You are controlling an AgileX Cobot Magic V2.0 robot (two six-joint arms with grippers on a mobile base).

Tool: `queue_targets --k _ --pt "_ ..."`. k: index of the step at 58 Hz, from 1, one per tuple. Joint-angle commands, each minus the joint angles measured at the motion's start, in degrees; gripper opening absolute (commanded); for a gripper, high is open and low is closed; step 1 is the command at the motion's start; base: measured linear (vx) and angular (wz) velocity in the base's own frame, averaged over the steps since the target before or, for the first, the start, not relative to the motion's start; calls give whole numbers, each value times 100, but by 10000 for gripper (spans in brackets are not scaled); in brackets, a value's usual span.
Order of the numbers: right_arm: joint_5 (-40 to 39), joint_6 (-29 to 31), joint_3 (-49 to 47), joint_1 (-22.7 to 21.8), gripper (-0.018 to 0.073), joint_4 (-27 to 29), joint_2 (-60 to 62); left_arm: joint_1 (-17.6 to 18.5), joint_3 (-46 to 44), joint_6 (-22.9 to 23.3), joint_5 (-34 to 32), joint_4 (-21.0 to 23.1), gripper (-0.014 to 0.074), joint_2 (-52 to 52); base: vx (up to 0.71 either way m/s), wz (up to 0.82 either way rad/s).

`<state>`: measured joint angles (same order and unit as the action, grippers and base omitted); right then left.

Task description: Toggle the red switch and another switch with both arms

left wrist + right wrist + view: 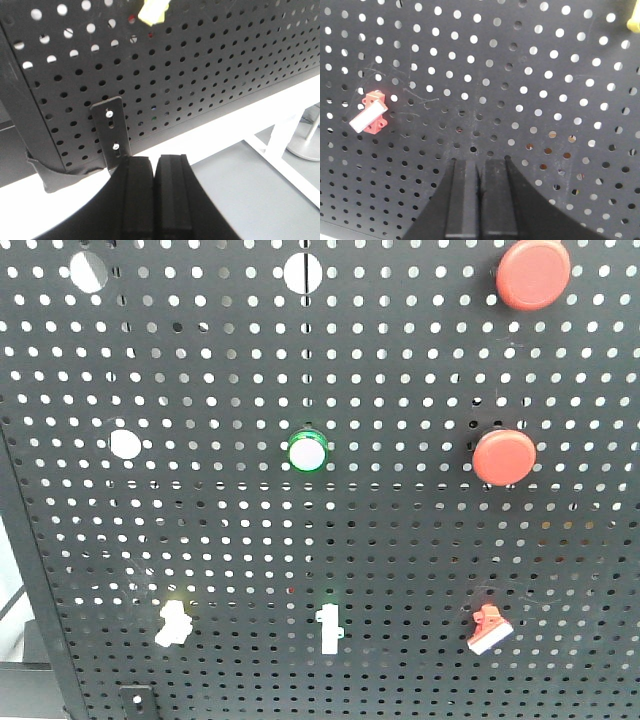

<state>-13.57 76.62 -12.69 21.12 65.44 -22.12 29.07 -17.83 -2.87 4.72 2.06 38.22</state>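
Note:
The red switch point(488, 629) is a small red lever with a white flat tip, low on the right of the black pegboard point(400, 540). In the right wrist view the red switch point(370, 113) lies up and to the left of my right gripper point(480, 165), which is shut and empty. The other switch point(172, 622), a pale cream lever, is low on the left. Only its yellowish tip point(154, 11) shows at the top of the left wrist view, well above my shut, empty left gripper point(155, 160). Neither gripper appears in the front view.
Two big round red push buttons point(533, 272) point(503, 456), a green-ringed white button point(308, 451) and a straight white toggle point(328, 629) share the board. A metal bracket point(114, 130) fixes the board to a white shelf point(240, 125); a round stand base point(306, 145) sits right.

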Motion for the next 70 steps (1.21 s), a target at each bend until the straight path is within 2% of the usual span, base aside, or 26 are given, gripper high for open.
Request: queue_targets --k 1,14,16,21,26,31,40,43,59,70 --pt "-239 54 -166 -2 -6 -103 -30 28 -151 30 -413 23 3 0 0 0" --pt "-239 54 -166 -2 -6 -103 -30 14 60 -22 -666 -24 3 -43 0 0" --pt "-239 54 -166 -2 -6 -103 -30 -55 190 -67 -881 -150 3 -118 0 0" --pt "-246 54 -166 -2 -6 -103 -30 -329 665 -60 -1401 -112 3 -651 0 0" --pt "-241 54 -166 -2 -6 -103 -30 -723 1103 -60 -1563 -82 3 -1416 0 0" --pt "-241 54 -166 -2 -6 -103 -30 -1187 1483 -13 -1389 -75 3 -2238 0 0" --pt "-241 54 -166 -2 -6 -103 -30 -1996 2066 374 -1170 -80 3 -3552 0 0" --pt "-241 54 -166 -2 -6 -103 -30 -2174 2047 393 -695 -110 3 -3963 0 0" --pt "-222 54 -166 -2 -6 -103 -57 -2255 2047 393 215 -83 3 -3932 0 0" --pt "-222 54 -166 -2 -6 -103 -57 -2255 2047 393 529 -83 3 -3932 0 0"
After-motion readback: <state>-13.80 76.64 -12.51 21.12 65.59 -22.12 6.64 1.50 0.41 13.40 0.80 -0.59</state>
